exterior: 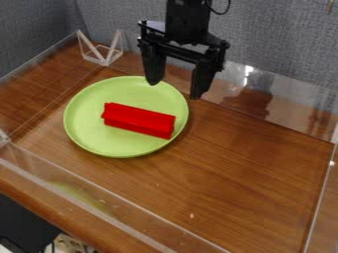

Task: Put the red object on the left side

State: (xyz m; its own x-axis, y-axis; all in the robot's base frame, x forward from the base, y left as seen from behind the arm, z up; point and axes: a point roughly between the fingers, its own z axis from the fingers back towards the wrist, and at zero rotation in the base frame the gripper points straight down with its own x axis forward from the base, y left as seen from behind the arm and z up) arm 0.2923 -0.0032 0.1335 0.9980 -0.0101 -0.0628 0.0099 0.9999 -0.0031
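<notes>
The red object (138, 119), a bright red oblong block, lies flat near the middle of a lime-green round plate (90, 135) on the wooden table. It points slightly down to the right. My gripper (179, 81) hangs above the plate's far right rim, behind and to the right of the block. Its two black fingers (154, 67) stand apart with nothing between them, so it is open and clear of the block.
Clear plastic walls (40, 69) ring the wooden tabletop. A small white wire stand (98, 46) sits at the back left corner. Bare wood lies left of the plate and across the right half of the table.
</notes>
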